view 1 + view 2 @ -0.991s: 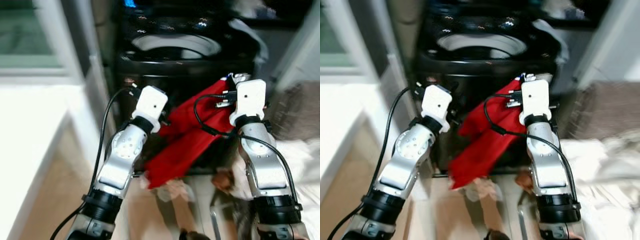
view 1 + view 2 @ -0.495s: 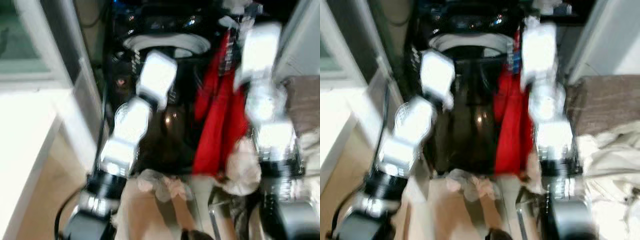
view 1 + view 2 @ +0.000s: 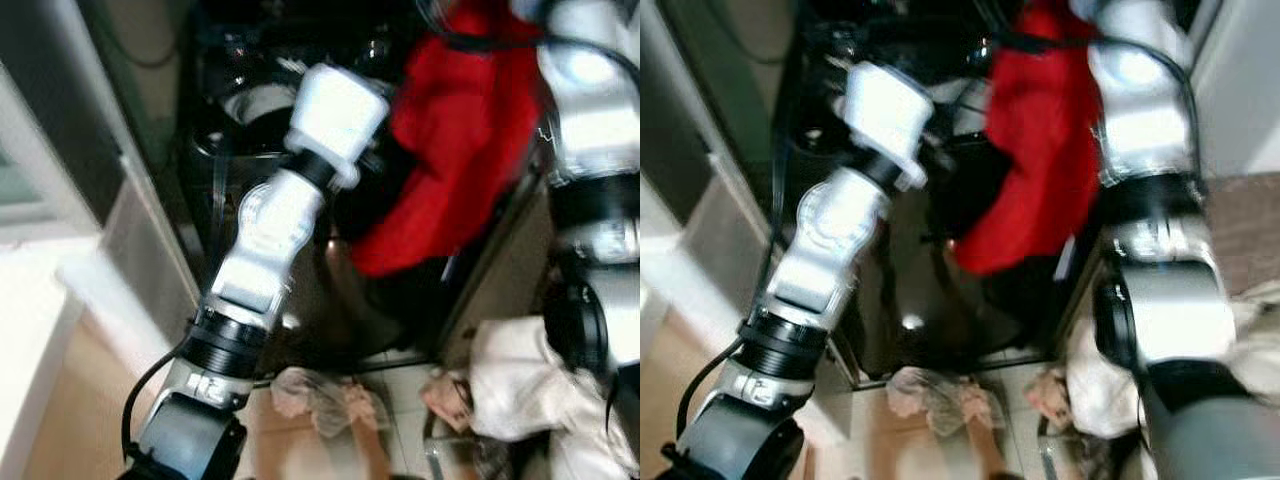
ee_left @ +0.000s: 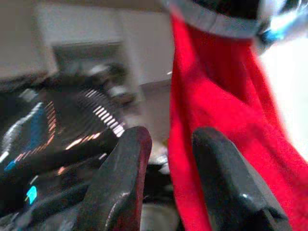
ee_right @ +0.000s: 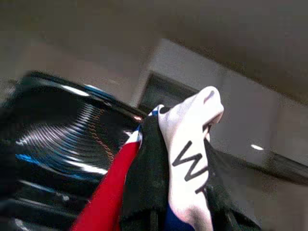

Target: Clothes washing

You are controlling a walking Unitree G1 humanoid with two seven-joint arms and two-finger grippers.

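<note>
Red garment [image 3: 455, 130] is held aloft on the right, above the black washing machine [image 3: 940, 290] — right gripper [image 5: 185, 211] is clamped on its white printed collar. Left gripper [image 4: 166, 185] is raised just left of the hanging cloth, fingers [image 4: 122, 187] apart, nothing held. Crumpled laundry [image 3: 325, 400] lies on the near floor.
</note>
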